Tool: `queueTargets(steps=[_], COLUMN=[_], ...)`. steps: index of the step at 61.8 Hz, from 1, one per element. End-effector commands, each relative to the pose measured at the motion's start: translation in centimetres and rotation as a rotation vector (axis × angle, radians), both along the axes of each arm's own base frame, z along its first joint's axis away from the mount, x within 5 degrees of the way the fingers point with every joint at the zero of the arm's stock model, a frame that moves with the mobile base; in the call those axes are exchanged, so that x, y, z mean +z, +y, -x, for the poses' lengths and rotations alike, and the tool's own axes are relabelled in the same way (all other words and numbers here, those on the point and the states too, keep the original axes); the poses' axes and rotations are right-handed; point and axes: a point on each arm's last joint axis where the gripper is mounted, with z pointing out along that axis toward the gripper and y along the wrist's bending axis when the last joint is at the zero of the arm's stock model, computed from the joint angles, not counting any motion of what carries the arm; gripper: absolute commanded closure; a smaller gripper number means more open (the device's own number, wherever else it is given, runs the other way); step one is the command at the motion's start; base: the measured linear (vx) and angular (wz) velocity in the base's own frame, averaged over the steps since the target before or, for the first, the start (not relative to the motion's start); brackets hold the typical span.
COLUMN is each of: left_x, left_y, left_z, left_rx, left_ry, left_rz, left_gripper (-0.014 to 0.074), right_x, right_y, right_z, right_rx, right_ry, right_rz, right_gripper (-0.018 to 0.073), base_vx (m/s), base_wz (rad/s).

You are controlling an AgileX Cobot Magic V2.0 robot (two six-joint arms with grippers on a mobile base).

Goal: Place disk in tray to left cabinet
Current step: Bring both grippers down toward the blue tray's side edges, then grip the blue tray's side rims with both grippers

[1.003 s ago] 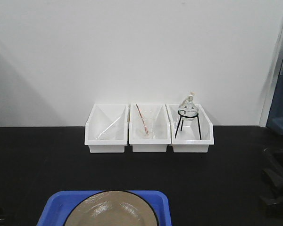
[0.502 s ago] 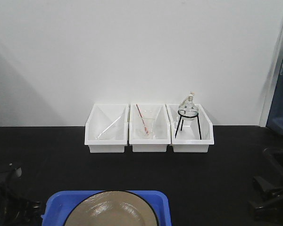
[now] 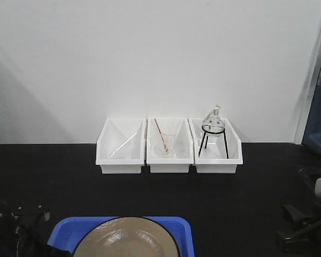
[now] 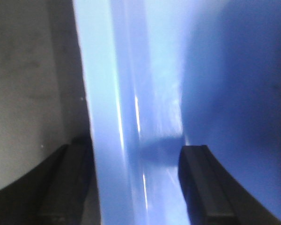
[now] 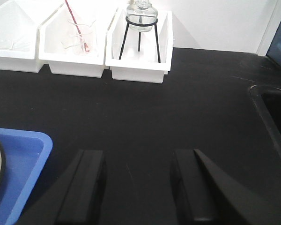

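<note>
The left claw (image 4: pixel 136 183) was spread astride the left rim of the tray (image 3: pixel 185 230), with one finger outside the wall and the other inside over the blue floor. The wrist view was blurred, but a gap and a shadow showed beside the inner finger, so it appeared not yet pinched. That placement suited gripping the rim in order to lift the tray rather than touch its load. The disk (image 3: pixel 125 242) lay flat in the tray, nearly filling it, at the near edge of the black counter (image 3: pixel 246 193). Carrying tray and disk together would probably be steadier than handling the glossy disk alone. Well behind, against the wall, stood three white bins (image 3: pixel 169 166), the rightmost holding a flask (image 3: pixel 213 124) on a wire stand, clear of the work. On the right, the right claw (image 5: pixel 138 187) was also spread, high above bare counter well to the right of the tray. The left cabinet was not in view.
</note>
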Motion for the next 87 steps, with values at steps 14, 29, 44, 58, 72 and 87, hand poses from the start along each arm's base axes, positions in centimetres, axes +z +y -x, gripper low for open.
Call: queueTargets(steps=[14,29,44,58,72,87], left_x=[2.1,2.1,2.0,2.0,2.0,2.0], left_y=[-0.3,-0.4,-0.4,-0.4,-0.4,-0.4], left_z=[-0.6,-0.6,-0.5,-0.4,-0.3,-0.4], left_rx=[0.085,0.084,0.081,0.078,0.077,0.077], left_ry=[-0.074,-0.071,-0.057,-0.042,-0.039,-0.042], left_rz=[0.043,0.044,0.046,0.048,0.047,0.047], left_gripper=[0.0584,0.0601,0.06,0.06,0.06,0.0599], right_x=[1.3,0.7,-0.2,0.8,-0.7,-3.5], right_y=[0.1,0.6,4.6,6.9,8.8,7.8], right_z=[-0.1,-0.6,-1.7,-6.1,-11.5,-16.1], right_rx=[0.005,-0.036,0.247,0.323,0.38,0.119], right_ry=[-0.037,0.005,0.132,0.191,0.518,0.728], right_rz=[-0.029,-0.224,-0.499,-0.469,-0.287,-0.077], right_gripper=[0.0178,0.0186,0.0216,0.0253,0.0275,0.0275], base_vx=[0.0,0.0,0.0,0.0,0.0,0.0], base_wz=[0.0,0.0,0.0,0.0,0.0,0.0])
